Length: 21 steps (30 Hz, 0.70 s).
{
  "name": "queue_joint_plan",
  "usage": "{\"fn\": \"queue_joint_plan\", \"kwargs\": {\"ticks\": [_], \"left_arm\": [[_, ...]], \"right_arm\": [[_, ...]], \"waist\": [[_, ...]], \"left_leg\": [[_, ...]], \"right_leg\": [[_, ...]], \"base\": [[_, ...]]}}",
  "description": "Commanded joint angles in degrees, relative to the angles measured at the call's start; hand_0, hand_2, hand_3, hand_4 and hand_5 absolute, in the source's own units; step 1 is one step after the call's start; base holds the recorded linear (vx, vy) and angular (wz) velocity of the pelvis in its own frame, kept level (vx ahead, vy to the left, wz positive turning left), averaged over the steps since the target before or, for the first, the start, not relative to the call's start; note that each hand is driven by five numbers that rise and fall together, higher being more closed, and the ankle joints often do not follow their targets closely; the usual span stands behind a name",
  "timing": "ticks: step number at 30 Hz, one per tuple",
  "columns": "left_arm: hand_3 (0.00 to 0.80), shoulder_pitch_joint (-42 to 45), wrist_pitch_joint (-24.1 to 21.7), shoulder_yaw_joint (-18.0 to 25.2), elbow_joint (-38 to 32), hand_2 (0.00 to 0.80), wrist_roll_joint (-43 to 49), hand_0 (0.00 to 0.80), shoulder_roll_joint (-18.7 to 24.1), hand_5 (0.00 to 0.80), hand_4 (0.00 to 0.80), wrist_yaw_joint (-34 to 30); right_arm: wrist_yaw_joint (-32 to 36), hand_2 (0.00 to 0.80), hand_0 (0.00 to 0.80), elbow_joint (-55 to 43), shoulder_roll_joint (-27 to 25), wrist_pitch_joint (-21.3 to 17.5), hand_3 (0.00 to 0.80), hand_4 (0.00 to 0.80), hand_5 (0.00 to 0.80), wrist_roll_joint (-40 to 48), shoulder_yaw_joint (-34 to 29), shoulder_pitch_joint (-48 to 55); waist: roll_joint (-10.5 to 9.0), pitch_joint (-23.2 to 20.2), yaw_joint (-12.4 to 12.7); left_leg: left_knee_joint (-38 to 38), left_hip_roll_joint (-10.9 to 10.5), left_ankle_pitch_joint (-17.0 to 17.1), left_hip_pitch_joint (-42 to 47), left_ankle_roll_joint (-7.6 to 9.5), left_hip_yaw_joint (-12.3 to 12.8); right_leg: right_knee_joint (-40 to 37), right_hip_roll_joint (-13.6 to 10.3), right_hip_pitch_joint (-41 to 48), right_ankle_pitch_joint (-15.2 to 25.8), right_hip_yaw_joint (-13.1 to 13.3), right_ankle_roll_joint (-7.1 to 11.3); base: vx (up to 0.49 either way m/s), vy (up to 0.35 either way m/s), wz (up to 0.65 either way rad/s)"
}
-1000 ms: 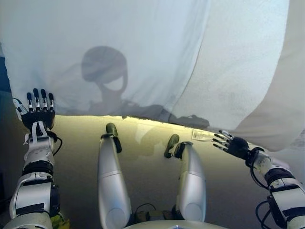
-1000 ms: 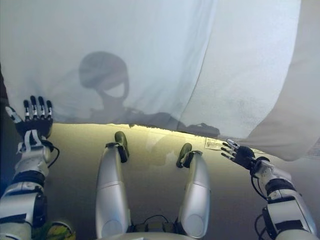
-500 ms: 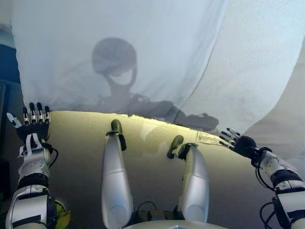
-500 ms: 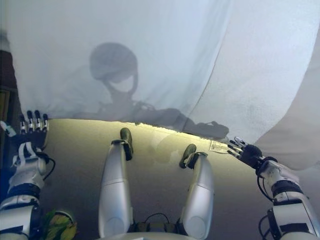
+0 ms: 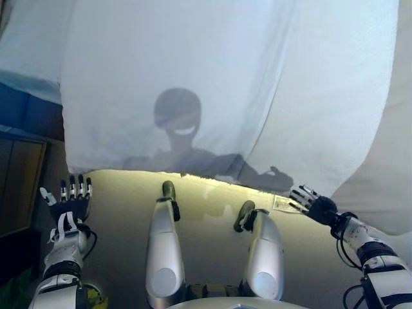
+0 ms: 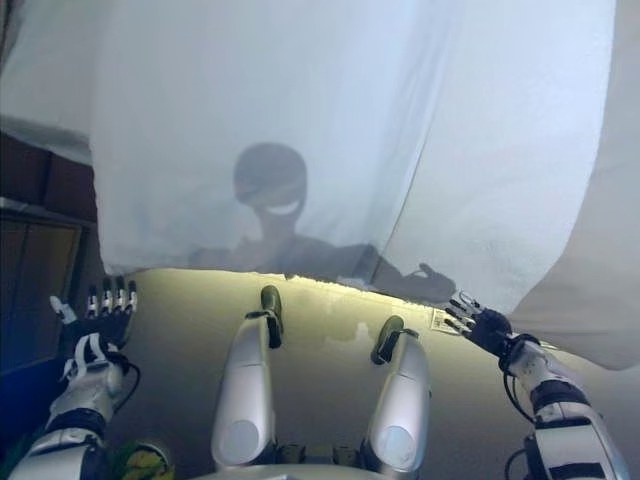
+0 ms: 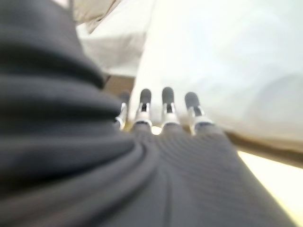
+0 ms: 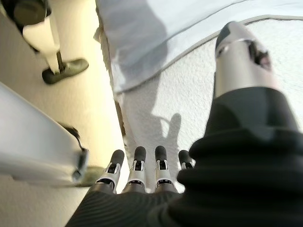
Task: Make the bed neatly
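Observation:
A white sheet [image 5: 193, 77] lies on top of the bed, its lower edge at the near edge of the bed. To its right a textured white blanket lies over the bed. My left hand [image 5: 69, 207] is open, fingers straight, below the sheet's left corner and apart from it; its fingers [image 7: 163, 101] point at the sheet [image 7: 227, 61]. My right hand [image 5: 318, 207] is open with spread fingers beside the blanket's lower edge. Its fingers [image 8: 137, 161] are straight and hold nothing, close to the blanket [image 8: 189, 104].
Another pale cover [image 5: 393, 187] drapes down at the far right. A small label [image 5: 280, 203] sits at the blanket's bottom edge by my right hand. Dark blue and brown furniture [image 5: 22, 161] stands left of the sheet. Yellowish floor [image 5: 122, 193] lies below.
The whole picture has shifted, so the camera moved. My left hand now shows lower, below the sheet's edge instead of level with it. Both hands stay open and empty.

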Motion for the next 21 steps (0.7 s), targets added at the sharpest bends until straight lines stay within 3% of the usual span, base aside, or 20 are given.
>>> {"fn": "queue_joint_plan", "kwargs": {"ticks": [1, 10, 16, 21], "left_arm": [[0.000, 2.9, -1.8, -1.7, 2.3, 0.000, 5.1, 0.000, 0.2, 0.000, 0.000, -0.5], [0.000, 7.0, -9.8, -8.7, 7.1, 0.000, 34.7, 0.000, -2.8, 0.000, 0.000, 4.9], [0.000, 9.0, -16.7, -14.8, 13.3, 0.000, 55.8, 0.000, -6.0, 0.000, 0.000, 10.6], [0.000, 8.9, -15.9, -19.1, 17.1, 0.000, 63.2, 0.000, -9.7, 0.000, 0.000, 12.4]], "right_arm": [[0.3, 0.000, 0.000, 3.5, 1.1, -3.0, 0.000, 0.000, 0.000, -2.6, -2.0, 3.4], [0.5, 0.000, 0.000, 7.7, 9.1, -5.2, 0.000, 0.000, 0.000, -6.6, -3.9, 11.2], [-3.2, 0.000, 0.000, 12.6, 14.7, -8.3, 0.000, 0.000, 0.000, -1.9, -4.4, 14.3], [-7.2, 0.000, 0.000, 16.9, 18.4, -10.2, 0.000, 0.000, 0.000, 4.1, -5.0, 14.0]], "waist": [[0.52, -6.3, -1.2], [1.35, -15.7, -2.7], [2.15, -21.9, -3.5], [2.52, -24.1, -3.9]], "left_leg": [[-3.0, -0.3, -3.8, 7.0, -0.88, 0.9], [-22.3, -3.7, 2.8, 25.8, 0.73, 5.3], [-31.1, -3.9, 5.4, 33.8, 0.93, 6.3], [-34.7, -3.9, 6.3, 36.9, 0.39, 7.3]], "right_leg": [[-12.0, -2.0, 1.8, 11.6, 0.2, 3.03], [-31.3, 1.5, 22.5, 17.6, -4.3, 3.78], [-39.5, 4.0, 29.8, 20.1, -4.7, 3.91], [-44.5, 5.1, 33.0, 22.0, -6.6, 4.50]], "base": [[0.185, -0.118, -0.01], [0.220, -0.129, -0.05], [0.197, -0.099, -0.08], [0.098, -0.059, -0.10]]}}
